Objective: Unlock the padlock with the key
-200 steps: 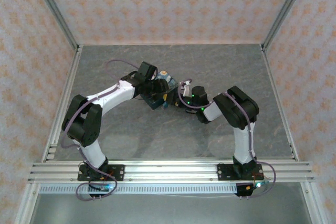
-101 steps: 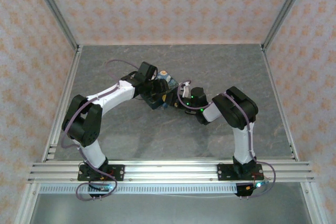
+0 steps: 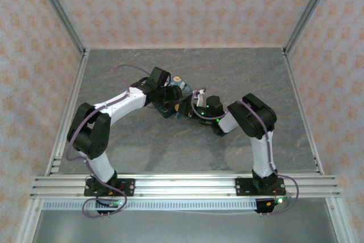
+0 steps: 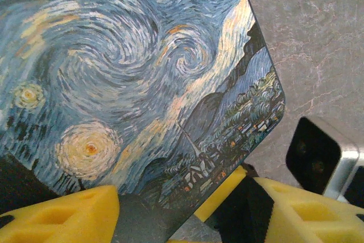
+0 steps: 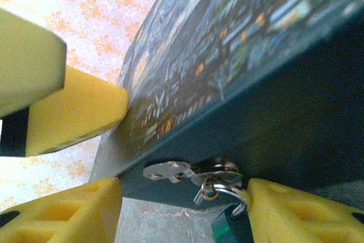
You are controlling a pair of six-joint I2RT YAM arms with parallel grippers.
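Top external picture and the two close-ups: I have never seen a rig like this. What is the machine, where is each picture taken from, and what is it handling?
The machine is two robot arms bolted to the near edge of a grey table, each ending in a two-finger gripper with yellow foam pads. The wide picture looks down from above and behind them; the close-ups come from cameras on the wrists. Between the arms is a tin box painted with a starry night. The left gripper appears to hold it at a corner. The right gripper is open at the tin's front, where a small padlock hangs from the clasp between its pads.
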